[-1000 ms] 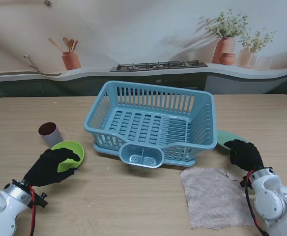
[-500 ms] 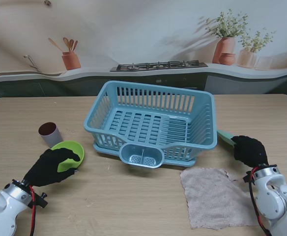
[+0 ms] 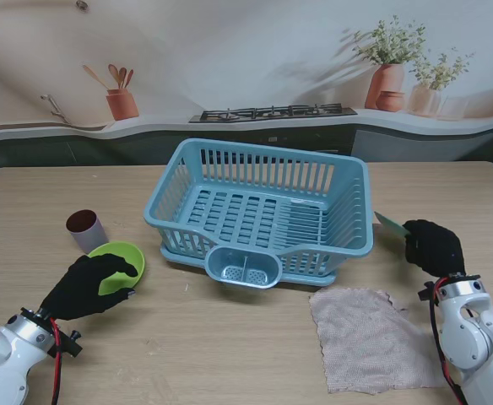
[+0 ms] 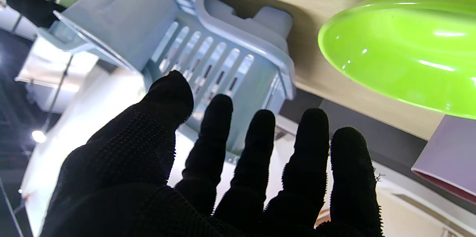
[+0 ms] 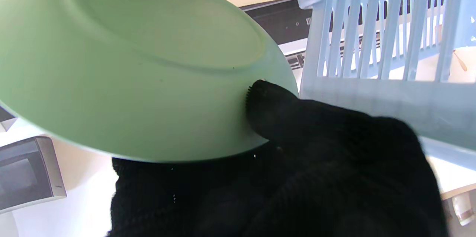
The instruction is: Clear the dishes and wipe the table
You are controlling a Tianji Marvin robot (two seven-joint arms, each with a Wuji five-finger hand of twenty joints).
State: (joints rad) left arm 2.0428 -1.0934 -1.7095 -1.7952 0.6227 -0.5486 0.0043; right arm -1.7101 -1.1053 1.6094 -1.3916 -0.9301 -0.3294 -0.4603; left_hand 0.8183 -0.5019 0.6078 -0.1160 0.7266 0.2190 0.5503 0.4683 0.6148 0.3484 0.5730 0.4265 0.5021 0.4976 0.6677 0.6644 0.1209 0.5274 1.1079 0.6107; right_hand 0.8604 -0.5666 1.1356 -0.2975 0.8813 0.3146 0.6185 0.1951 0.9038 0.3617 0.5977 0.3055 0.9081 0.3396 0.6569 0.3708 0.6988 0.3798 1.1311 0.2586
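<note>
Stand view, right hand (image 3: 433,245) gripping plate (image 3: 391,223) edge

1. Pale green plate (image 5: 122,62): tilted, underside showing, at 3 o'clock of the blue dish rack (image 3: 263,211).
2. Lime bowl (image 3: 118,260): upright, at 8 o'clock.
3. Maroon-lined cup (image 3: 84,229): at 9 o'clock.
4. Pinkish cloth (image 3: 373,337): flat, at 5 o'clock.

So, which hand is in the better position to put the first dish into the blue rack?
The right hand. It already grips the pale green plate, lifted beside the rack. The left hand is open by the lime bowl, holding nothing.
</note>
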